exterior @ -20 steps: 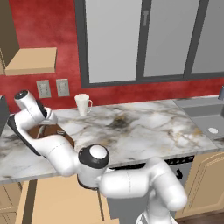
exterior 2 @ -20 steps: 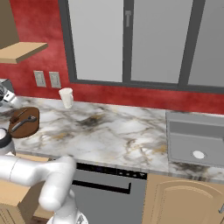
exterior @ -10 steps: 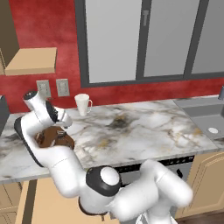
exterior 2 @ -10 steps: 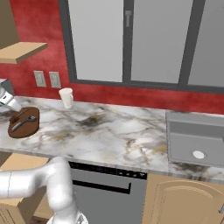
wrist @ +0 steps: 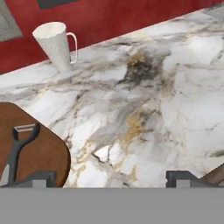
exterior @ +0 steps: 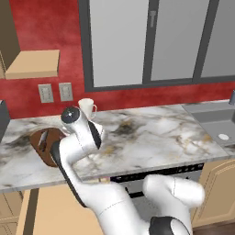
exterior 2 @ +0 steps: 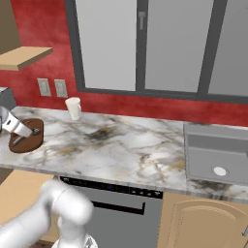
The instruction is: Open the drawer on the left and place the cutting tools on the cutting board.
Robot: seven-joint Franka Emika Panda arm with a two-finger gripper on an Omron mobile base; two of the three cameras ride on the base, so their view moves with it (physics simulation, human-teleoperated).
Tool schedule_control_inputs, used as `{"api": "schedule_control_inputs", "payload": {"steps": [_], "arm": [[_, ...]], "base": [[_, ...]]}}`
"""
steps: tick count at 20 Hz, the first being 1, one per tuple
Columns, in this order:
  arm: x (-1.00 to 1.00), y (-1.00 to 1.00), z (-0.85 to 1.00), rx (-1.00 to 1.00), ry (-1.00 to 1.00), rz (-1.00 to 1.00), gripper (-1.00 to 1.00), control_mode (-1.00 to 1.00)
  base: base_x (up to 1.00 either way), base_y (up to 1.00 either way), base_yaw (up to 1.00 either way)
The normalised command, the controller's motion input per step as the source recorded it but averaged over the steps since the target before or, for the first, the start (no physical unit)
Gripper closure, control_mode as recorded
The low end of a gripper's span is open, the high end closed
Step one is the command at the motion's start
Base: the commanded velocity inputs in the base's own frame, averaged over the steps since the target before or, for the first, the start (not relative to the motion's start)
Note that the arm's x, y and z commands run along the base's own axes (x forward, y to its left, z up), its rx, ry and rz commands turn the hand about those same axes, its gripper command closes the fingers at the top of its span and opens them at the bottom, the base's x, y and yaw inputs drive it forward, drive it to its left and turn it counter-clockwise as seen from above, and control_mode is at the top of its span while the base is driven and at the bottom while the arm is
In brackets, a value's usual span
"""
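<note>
Lying on the dark brown oval cutting board (wrist: pixel 37 148) at the left end of the marbled surface (wrist: pixel 166 100) is a grey-handled peeler (wrist: pixel 17 146). Robot jaws stand wide apart and empty, one tip over the board's edge, the other over bare marble. A white mug (wrist: pixel 54 43) stands near the red wall (exterior: pixel 119 98).

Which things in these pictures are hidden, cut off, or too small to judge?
- Dark brown oval wooden cutting board: in the left base view, the white arm covers its right end.
- Dark grey-handled peeler lying on the board: the hand view's bottom edge cuts off its handle.
- Short silver-bladed knife: not identifiable; the tools on the board are too small in the right base view.
- Light tan wooden drawer: arm hides part of it.
</note>
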Motion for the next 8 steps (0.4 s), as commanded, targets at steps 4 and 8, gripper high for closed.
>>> {"api": "schedule_control_inputs", "payload": {"steps": [4,8], "arm": [[-1.00,-1.00,0.80,0.20,-0.35,-0.01,-1.00,-1.00],[-1.00,-1.00,0.23,0.28,-0.21,-0.07,-1.00,-1.00]], "base": [[0.00,0.00,0.00],[0.00,0.00,0.00]]}}
